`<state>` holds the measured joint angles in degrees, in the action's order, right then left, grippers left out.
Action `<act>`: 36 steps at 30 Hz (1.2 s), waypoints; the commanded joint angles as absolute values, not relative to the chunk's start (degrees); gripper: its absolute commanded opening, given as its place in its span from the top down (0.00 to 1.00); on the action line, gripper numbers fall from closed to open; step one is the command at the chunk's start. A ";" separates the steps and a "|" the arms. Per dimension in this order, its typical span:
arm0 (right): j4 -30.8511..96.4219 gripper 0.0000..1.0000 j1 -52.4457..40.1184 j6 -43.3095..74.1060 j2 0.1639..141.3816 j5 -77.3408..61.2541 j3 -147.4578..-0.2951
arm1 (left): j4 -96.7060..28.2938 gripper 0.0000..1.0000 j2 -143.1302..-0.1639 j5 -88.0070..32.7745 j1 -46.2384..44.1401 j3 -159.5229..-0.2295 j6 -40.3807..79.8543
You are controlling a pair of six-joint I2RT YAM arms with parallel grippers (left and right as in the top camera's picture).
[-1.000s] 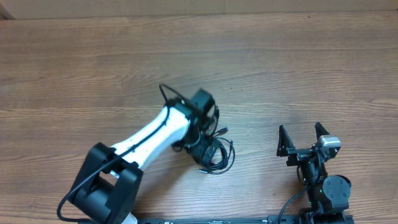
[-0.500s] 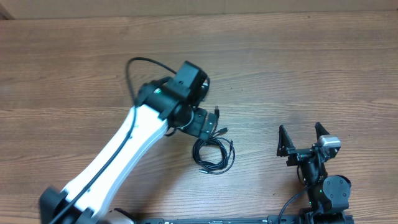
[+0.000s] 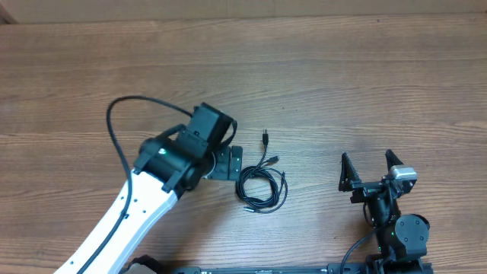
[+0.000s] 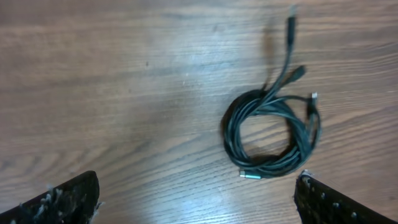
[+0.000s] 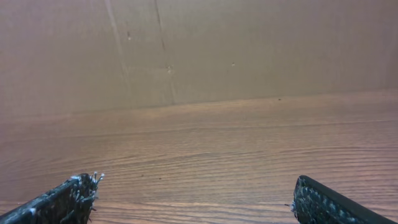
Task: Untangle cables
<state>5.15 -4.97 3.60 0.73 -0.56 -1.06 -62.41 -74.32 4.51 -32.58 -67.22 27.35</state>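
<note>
Left wrist, coiled cables (image 4: 231, 129), R wrist, tabletop (image 5: 217, 146)

Light: even, soft, moderately bright.
Shadows: faint, hugging the cables (image 4: 231, 127).
Focus: overhead sharp; wrist views slightly soft.

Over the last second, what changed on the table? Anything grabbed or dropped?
The left arm swung away from above the cables toward its own left, uncovering them. Its jaws were wide open throughout, and nothing was taken hold of or let go. The cables lie where they were, still coiled together. The right arm did not move, jaws open.
</note>
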 commanded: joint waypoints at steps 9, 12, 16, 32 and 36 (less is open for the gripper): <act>4.58 0.00 -4.82 3.38 0.16 -0.32 -0.47 | -53.87 0.00 -75.75 -1.13 -32.53 -59.81 32.38; 3.68 0.00 -4.82 6.24 0.16 -5.82 -0.47 | -53.28 0.00 -75.75 -1.06 -32.53 -59.81 32.36; 3.05 0.00 -4.82 29.06 0.16 -16.45 -0.47 | -53.23 0.01 -75.75 -1.06 -32.53 -59.81 32.36; 4.32 0.01 -4.75 58.24 0.64 -24.71 -2.11 | -51.94 0.00 -75.75 -0.64 -32.53 -59.81 32.36; 9.41 0.01 -4.75 56.71 3.49 -24.01 -6.50 | -51.96 0.00 -75.75 -0.64 -32.53 -59.81 32.36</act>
<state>7.64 -4.91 58.35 1.56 -24.03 -1.76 -52.21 -75.50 -0.45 -32.58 -60.12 31.62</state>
